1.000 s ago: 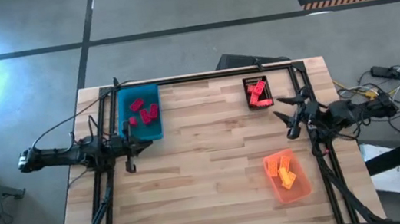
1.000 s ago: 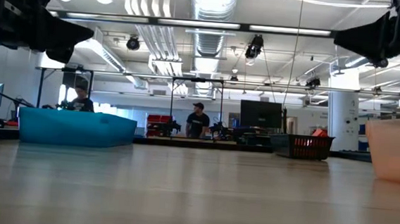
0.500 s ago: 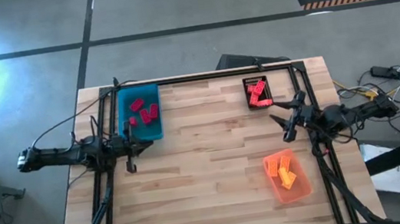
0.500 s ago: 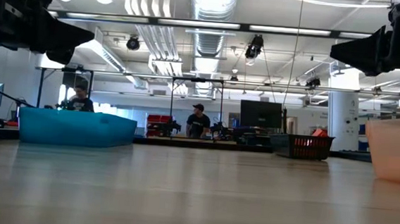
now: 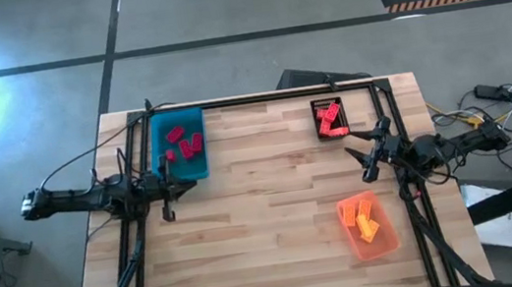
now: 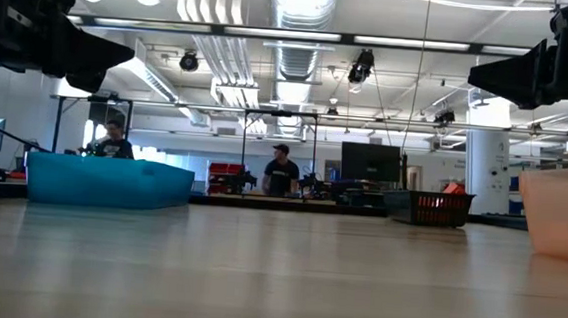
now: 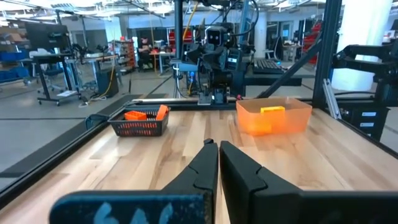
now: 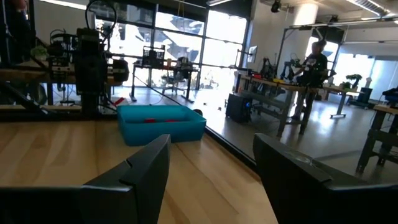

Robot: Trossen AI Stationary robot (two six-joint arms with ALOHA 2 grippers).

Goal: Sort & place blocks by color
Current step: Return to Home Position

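Pinkish-red blocks (image 5: pixel 184 143) lie in the blue tray (image 5: pixel 201 163) at the far left. Red blocks (image 5: pixel 329 120) lie in the black tray (image 5: pixel 314 108) at the far right. Orange-yellow blocks (image 5: pixel 362 219) lie in the translucent orange tray (image 5: pixel 384 245) at the near right. My left gripper (image 5: pixel 168 183) is shut and empty, just near of the blue tray; its closed fingers show in the left wrist view (image 7: pixel 219 152). My right gripper (image 5: pixel 368 152) is open and empty above the table between the black and orange trays; it also shows in the right wrist view (image 8: pixel 211 165).
A black metal frame (image 5: pixel 260 98) runs along the table's far edge and both sides. Bare wooden tabletop (image 5: pixel 265 212) spans the middle and near part. People stand in the room beyond the table (image 6: pixel 280 171).
My right gripper has come down a little and shifted slightly toward the table's left, staying open. The blocks and trays have not moved.
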